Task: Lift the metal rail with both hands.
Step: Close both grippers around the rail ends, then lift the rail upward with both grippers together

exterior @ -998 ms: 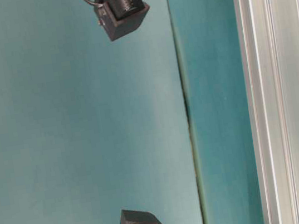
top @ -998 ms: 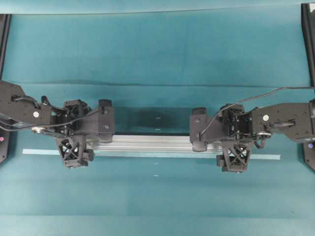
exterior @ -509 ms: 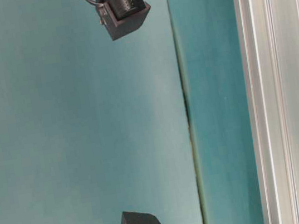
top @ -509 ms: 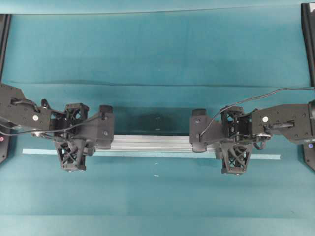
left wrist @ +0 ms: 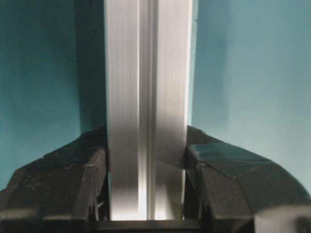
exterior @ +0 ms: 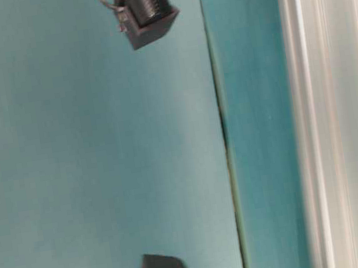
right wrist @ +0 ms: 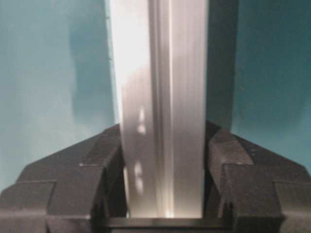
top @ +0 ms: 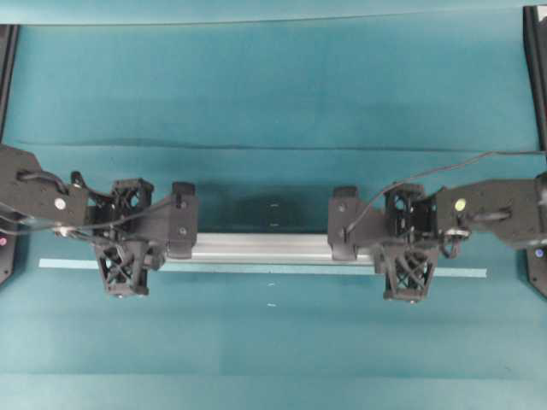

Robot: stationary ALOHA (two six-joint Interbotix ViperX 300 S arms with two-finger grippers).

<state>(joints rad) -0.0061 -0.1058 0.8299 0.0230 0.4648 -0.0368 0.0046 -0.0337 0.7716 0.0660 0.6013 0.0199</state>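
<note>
Jaws pinching the rail at both ends; grip made, lift barely begun.

In my wrist views the left gripper [left wrist: 146, 184] and the right gripper [right wrist: 163, 189] each press their fingers against the sides of the rail [top: 265, 248]. It lies level across the teal table [top: 273, 85], just beside the pale tape strip [top: 461, 273]. The table-level view shows the rail blurred, so I judge it may be starting up, but I cannot tell if it has left the surface. The raise itself remains.

Teal table cover [top: 273, 85] with horizontal crease, pale tape strip [top: 461, 273] across it
</note>
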